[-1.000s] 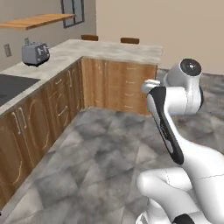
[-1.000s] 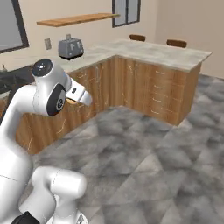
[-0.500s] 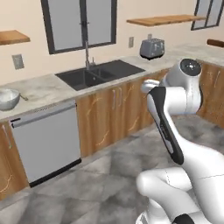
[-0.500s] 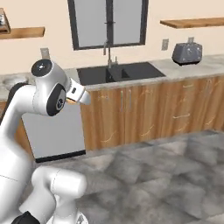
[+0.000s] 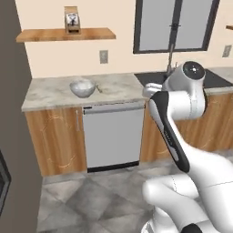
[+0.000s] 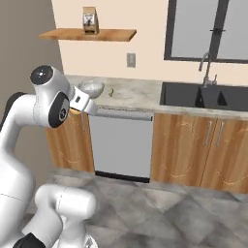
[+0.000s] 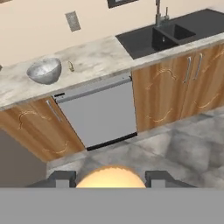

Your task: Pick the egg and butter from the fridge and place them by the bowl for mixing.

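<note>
In the hand view my gripper is shut on the egg, a pale-yellow ball sitting between the two dark fingertips. The bowl, glassy grey-white, stands on the marble counter well ahead of the hand. Just to the bowl's right lies the butter, a thin olive-yellow stick. The side wall shows tall and grey at the left edge of the left base view. My arm is folded close to the base.
A grey dishwasher sits under the counter below the bowl, with wooden cabinets on both sides. A dark sink with a tap lies to the right. A wooden shelf carries a small box.
The whole picture has swung as the base turned: from the corner cabinets, past the sink, to the dishwasher, bowl and side wall. The egg stays in the gripper.
</note>
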{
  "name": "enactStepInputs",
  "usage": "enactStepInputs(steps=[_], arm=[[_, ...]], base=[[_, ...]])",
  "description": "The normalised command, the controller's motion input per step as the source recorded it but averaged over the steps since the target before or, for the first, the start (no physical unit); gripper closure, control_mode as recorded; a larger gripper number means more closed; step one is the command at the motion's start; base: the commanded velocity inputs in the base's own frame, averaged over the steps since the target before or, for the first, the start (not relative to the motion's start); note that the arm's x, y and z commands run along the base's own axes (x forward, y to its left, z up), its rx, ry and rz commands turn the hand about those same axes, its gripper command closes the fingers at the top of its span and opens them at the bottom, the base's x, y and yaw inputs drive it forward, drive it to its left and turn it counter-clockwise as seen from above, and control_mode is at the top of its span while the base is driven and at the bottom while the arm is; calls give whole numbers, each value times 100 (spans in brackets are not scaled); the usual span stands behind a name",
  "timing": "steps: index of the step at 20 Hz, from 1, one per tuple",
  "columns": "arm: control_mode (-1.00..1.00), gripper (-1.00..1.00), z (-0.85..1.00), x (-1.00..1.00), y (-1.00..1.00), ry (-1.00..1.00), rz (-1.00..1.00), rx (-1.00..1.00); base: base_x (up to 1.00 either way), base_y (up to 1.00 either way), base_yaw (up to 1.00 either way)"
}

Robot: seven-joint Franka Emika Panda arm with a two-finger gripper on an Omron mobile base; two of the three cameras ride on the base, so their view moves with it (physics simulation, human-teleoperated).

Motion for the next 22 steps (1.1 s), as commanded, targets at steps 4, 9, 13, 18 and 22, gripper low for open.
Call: enactStepInputs(steps=[4,9,13,18,22], arm=[[100,100,0,0,0,0,0,0],[100,100,0,0,0,0,0,0],[100,100,0,0,0,0,0,0],[100,100,0,0,0,0,0,0],[100,100,0,0,0,0,0,0]], base=[[83,-7,35],[84,-19,22],[83,-31,9],[80,-32,0],[76,-23,1]])
